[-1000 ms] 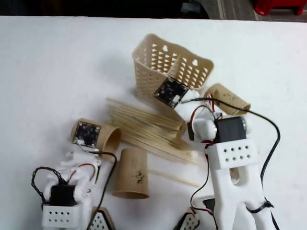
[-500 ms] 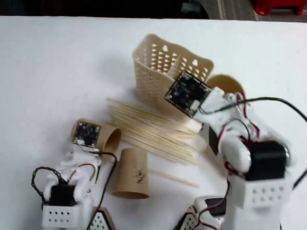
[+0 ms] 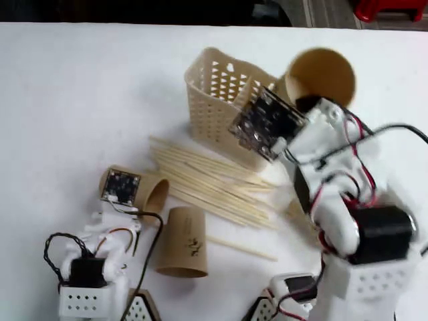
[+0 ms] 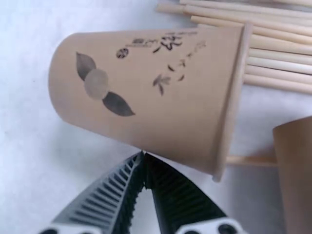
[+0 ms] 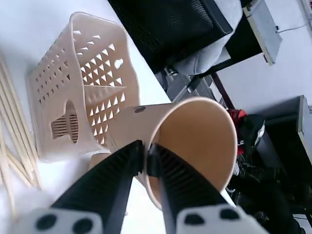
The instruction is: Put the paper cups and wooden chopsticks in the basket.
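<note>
My right gripper (image 5: 146,158) is clamped on the rim of a paper cup (image 3: 319,73), one finger inside the mouth and one outside on the wall. The cup hangs raised at the far right corner of the basket (image 3: 212,100). From the high view the cup's mouth faces up towards the camera and its base points down beside the basket wall; I cannot tell whether they touch. I judge the step in hand to be the drop into the basket. To do it well I want to carry the cup left until its base is plainly over the right-hand compartment, clear of the divider. Then I lower it base first and part the fingers only once it sits inside. The hold is on the rim alone, so the cup could swing, and slow wrist moves seem wise. The basket looks light, and a knock on its rim could shove it into the chopsticks (image 3: 214,184) lying just near of it on the table (image 3: 67,100). My left gripper (image 4: 145,163) has its fingers together, tips just at the wall of a second cup (image 4: 146,92) lying on its side. A third cup (image 3: 182,241) lies close by on the near side of the chopsticks.
</note>
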### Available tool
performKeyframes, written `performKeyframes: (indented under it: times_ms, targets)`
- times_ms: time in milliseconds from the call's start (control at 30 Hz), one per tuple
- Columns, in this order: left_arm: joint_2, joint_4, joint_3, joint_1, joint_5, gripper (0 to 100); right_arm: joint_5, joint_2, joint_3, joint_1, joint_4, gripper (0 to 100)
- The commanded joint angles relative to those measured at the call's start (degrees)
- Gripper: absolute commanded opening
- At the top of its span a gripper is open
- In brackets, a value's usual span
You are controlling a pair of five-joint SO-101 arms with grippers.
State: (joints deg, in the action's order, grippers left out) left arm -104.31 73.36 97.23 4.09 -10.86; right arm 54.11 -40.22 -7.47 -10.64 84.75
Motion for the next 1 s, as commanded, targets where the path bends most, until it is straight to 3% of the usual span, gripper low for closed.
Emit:
performKeyframes:
  times_ms: [0, 533, 767, 967]
  targets:
    - [0.0, 0.3, -0.3, 0.1, 0.4, 2, -0.2, 4.2, -1.9, -2.9, -4.3, 2.0]
    - [0.0, 0.3, -0.3, 0.1, 0.4, 2, -0.2, 14.8, -1.6, -4.4, -6.0, 3.1]
    - [0.0, 0.3, -0.3, 0.1, 0.4, 2, -0.2, 12.5, -2.1, -4.3, -0.9, 20.2]
    - [0.0, 0.3, -0.3, 0.1, 0.4, 2, -0.2, 5.8, -2.0, -2.0, 5.9, 12.2]
